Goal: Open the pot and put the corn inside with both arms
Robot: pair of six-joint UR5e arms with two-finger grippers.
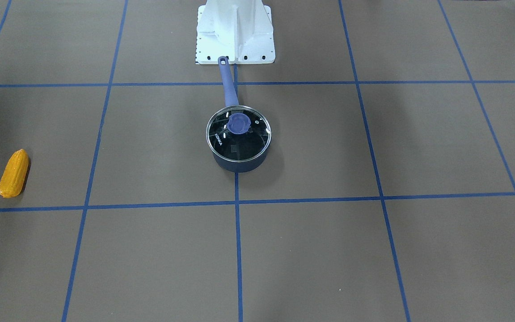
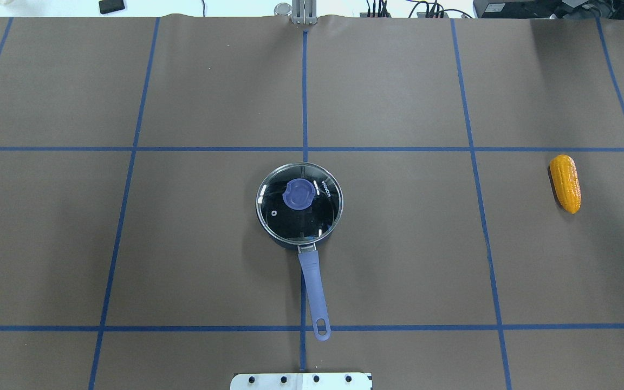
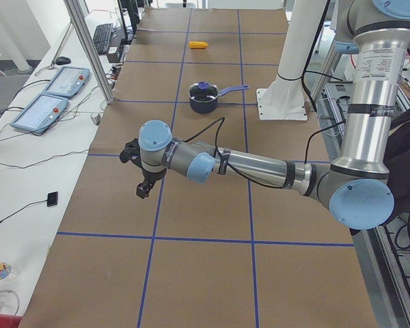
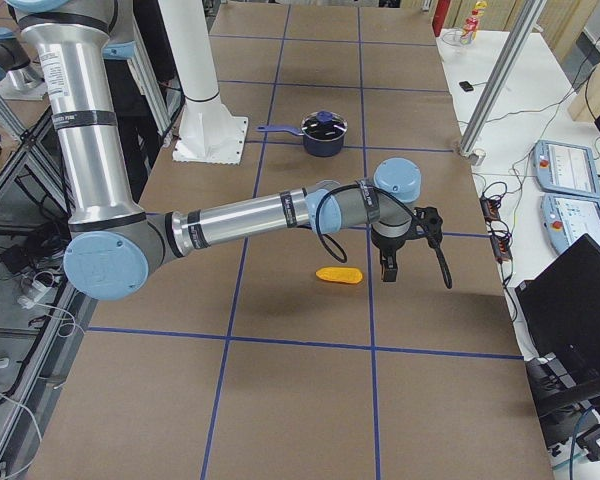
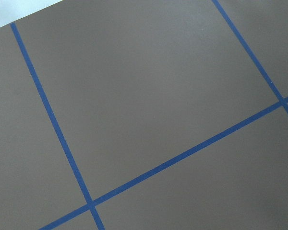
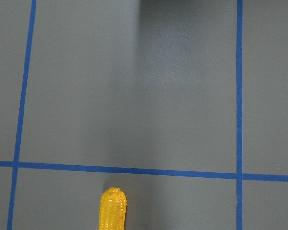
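The dark navy pot stands at the table's middle with its glass lid on it, and its blue handle points toward the robot base. The corn lies alone far out on the robot's right side and also shows in the right wrist view. The right gripper hovers high above the table, well away from the corn. The left gripper hangs over bare table far from the pot. Both grippers show only in the side views, and both are open.
The white base mount stands just behind the pot handle. Brown table paper carries a blue tape grid. Control pendants and cables lie on the white bench past the table's far edge.
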